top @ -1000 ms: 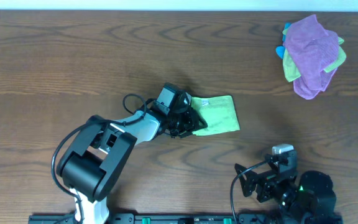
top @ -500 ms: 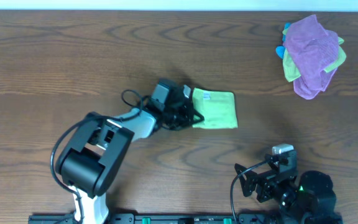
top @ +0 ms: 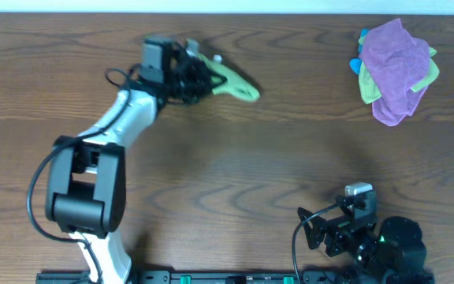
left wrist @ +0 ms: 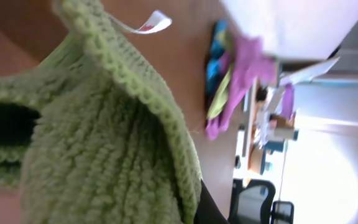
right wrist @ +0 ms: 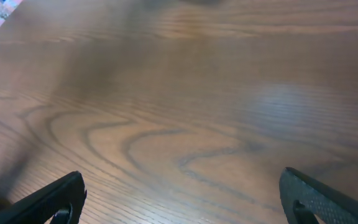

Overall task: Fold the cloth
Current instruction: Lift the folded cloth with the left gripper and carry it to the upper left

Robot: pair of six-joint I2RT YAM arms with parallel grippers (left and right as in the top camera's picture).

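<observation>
Clutching the cloth (top: pixel 233 82) in a bunch, the left gripper (top: pixel 198 76) is clenched on it near the table's (top: pixel 235 173) far edge, left of centre.
Broad bare wood separates it from the right gripper (top: pixel 327 231) at the near edge, whose jaws stand apart in its own view. The left wrist view shows the cloth's white tag (left wrist: pixel 149 25) and stitched hem. A purple cloth (top: pixel 392 67) heap lies far right.
</observation>
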